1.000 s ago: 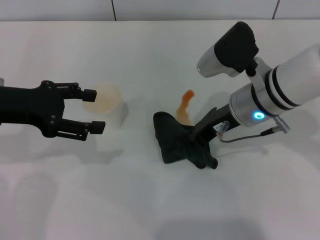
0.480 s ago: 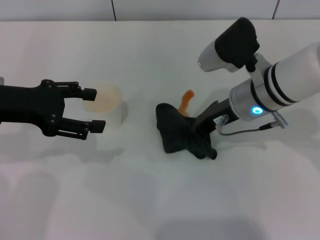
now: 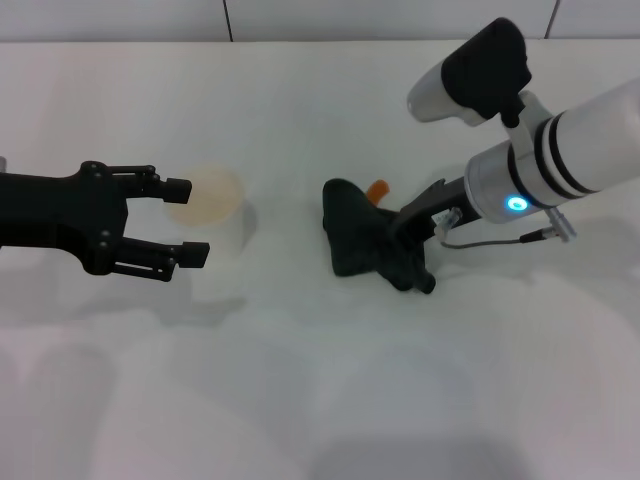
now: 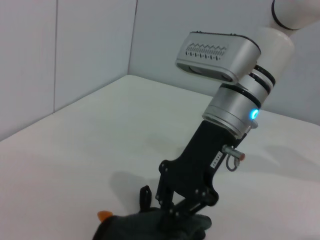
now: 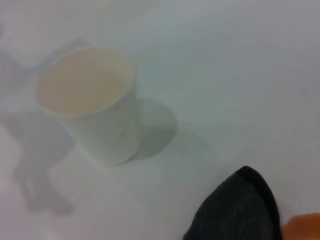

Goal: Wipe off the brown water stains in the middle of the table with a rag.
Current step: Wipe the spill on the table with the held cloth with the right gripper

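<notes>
The dark black-green rag [image 3: 355, 238] lies on the white table [image 3: 300, 380], covering most of the brown water stain. Only the stain's orange tip [image 3: 377, 189] shows beside the rag's far edge. My right gripper [image 3: 412, 268] is shut on the rag's right side and presses it onto the table. The left wrist view shows that gripper [image 4: 181, 212] on the rag [image 4: 145, 229], with the stain's tip [image 4: 103, 215] beside it. The right wrist view shows the rag's edge [image 5: 240, 210] and the stain [image 5: 302, 225]. My left gripper [image 3: 188, 220] is open at the left, beside the cup.
A white paper cup [image 3: 212, 208] with pale brown liquid stands left of the rag, close to my left gripper's fingertips; it also shows in the right wrist view [image 5: 90, 102]. The table's back edge meets a wall [image 3: 300, 15].
My right gripper has dragged the rag toward the table's far side and to the right, over the stain, so less of the orange streak shows. The left arm has not moved.
</notes>
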You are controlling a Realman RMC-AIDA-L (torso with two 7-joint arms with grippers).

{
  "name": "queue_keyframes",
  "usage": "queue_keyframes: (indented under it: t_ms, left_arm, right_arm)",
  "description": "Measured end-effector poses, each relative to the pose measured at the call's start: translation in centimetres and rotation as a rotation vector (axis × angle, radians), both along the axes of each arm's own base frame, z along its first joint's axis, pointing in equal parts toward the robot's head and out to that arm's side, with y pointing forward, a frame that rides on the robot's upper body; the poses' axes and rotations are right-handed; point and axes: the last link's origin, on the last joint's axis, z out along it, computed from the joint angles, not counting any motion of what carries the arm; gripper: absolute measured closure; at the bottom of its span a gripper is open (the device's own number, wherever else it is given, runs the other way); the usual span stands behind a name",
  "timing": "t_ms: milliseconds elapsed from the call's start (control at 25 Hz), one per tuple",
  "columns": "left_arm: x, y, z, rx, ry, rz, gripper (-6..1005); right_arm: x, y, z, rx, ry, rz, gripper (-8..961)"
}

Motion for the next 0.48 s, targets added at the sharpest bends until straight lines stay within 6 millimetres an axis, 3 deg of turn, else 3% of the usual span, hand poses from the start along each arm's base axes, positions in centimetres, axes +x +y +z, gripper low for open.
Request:
queue_keyframes:
  t_ms: [480]
  left_arm:
    - [0.0, 0.0, -0.1, -0.002, -0.001, 0.0, 111]
  right_arm:
    - [0.7, 1.2, 0.9, 0.072, 0.008, -0.022, 884]
